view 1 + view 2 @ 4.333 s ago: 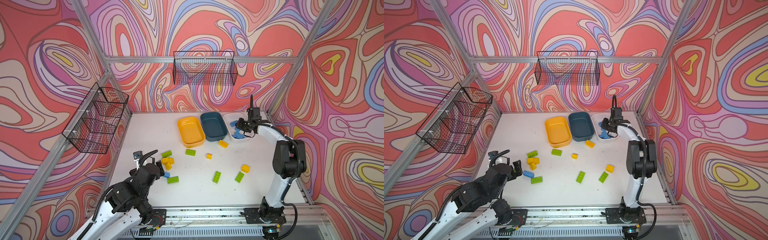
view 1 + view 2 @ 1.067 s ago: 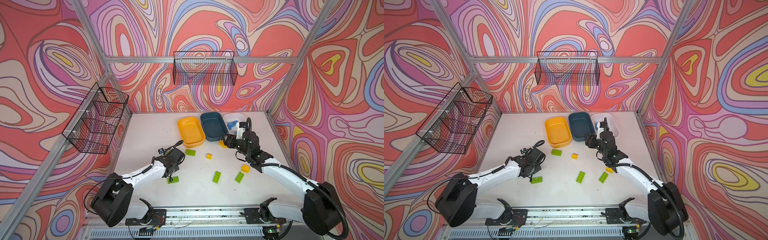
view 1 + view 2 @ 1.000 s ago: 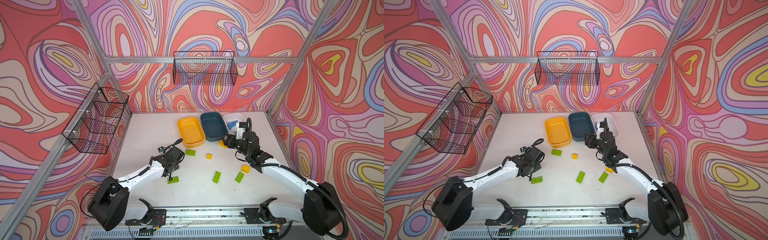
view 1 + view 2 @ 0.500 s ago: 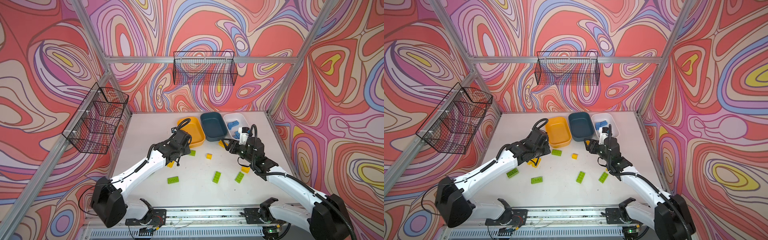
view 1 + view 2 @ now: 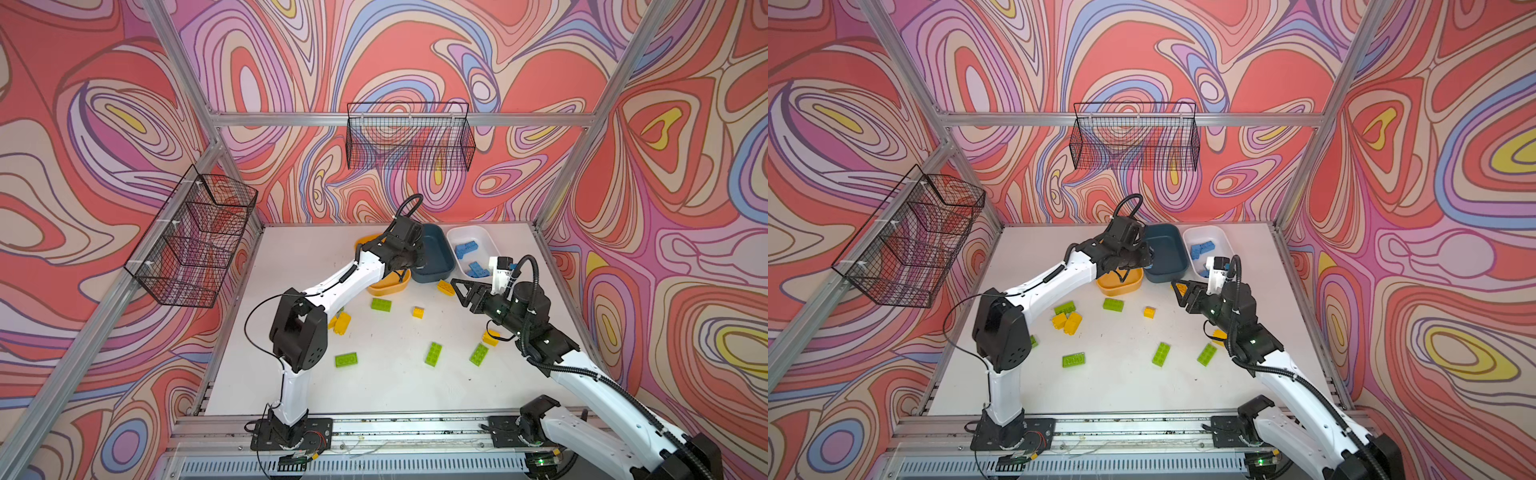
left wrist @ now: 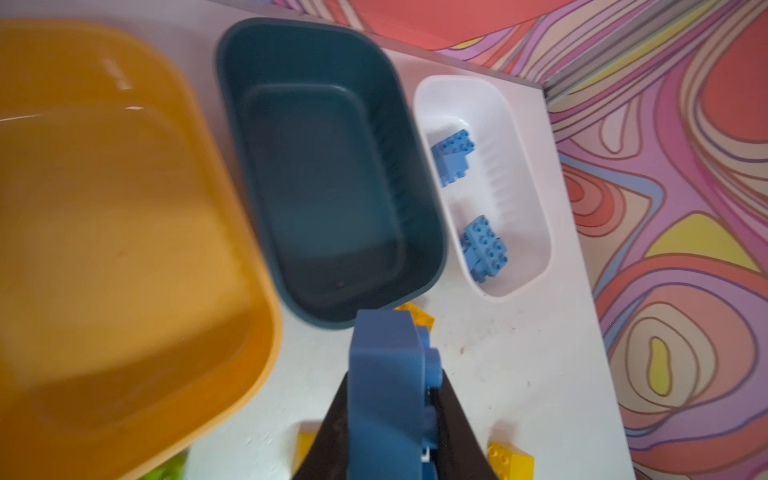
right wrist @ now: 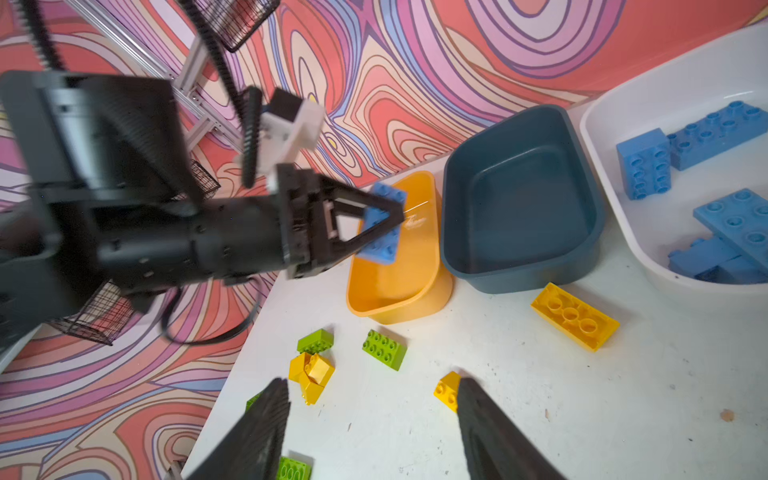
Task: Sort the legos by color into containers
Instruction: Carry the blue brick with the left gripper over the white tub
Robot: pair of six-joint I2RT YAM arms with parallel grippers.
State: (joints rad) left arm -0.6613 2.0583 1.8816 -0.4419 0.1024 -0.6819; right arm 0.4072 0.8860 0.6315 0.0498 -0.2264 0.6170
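Note:
My left gripper point(image 7: 390, 216) is shut on a blue lego point(image 6: 386, 395) and holds it in the air over the near ends of the yellow container point(image 5: 386, 286) and the dark blue container point(image 5: 436, 257). The white container point(image 5: 486, 237) at the back right holds several blue legos point(image 5: 465, 249). My right gripper point(image 7: 370, 386) hangs open and empty above the table, near a small yellow lego point(image 7: 445, 390) and a flat yellow lego point(image 5: 444, 286). Green legos point(image 5: 381, 304) point(image 5: 433, 354) and a yellow pile point(image 5: 341, 323) lie loose on the white table.
More loose legos lie nearer the front: green ones point(image 5: 346, 360) point(image 5: 478, 354) and a yellow one point(image 5: 490, 337) under my right arm. Wire baskets hang on the left wall point(image 5: 195, 237) and the back wall point(image 5: 409, 137). A metal rail point(image 5: 374, 428) runs along the front edge.
My left gripper has risen from the pile at the table's left and carried the blue lego back towards the containers. My right gripper, still open, has drawn back a little from the containers.

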